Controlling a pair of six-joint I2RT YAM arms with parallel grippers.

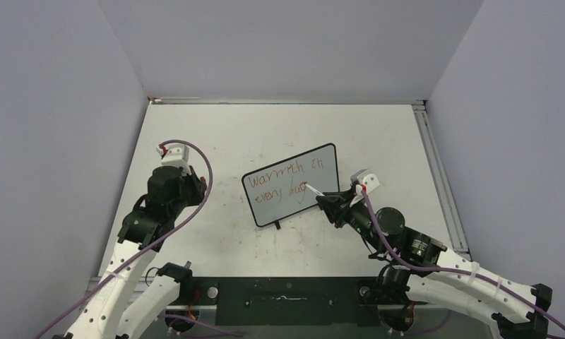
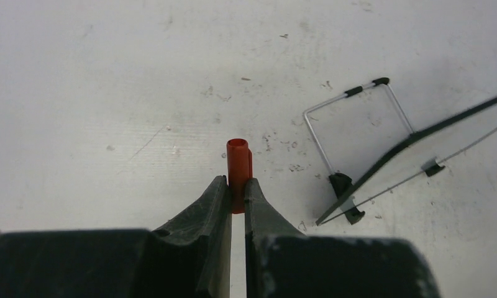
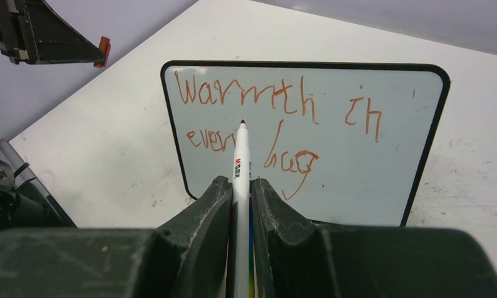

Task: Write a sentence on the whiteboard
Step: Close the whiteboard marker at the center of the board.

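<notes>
Jaws on the right arm are pinched on a white marker (image 3: 240, 167). Its bare dark tip points at the whiteboard (image 3: 370, 186), just under the first line; whether the tip touches the surface I cannot tell. Jaws on the left arm are pressed onto a red cap (image 2: 238, 166), held above the desk (image 2: 109, 93) and well apart from the board. The sentence (image 3: 283, 102) stands in red in two lines, so the writing looks about done.

The board leans on a thin wire stand (image 2: 356, 90) near the desk's middle, and nothing steadies it. A firm push from the tip could slide it or tip it backward. A sideways drag of the tip or the jaws across the ink would likely smear the letters. Capping would need both arms to meet, and a crooked approach could knock the cap loose or ink the jaws.
</notes>
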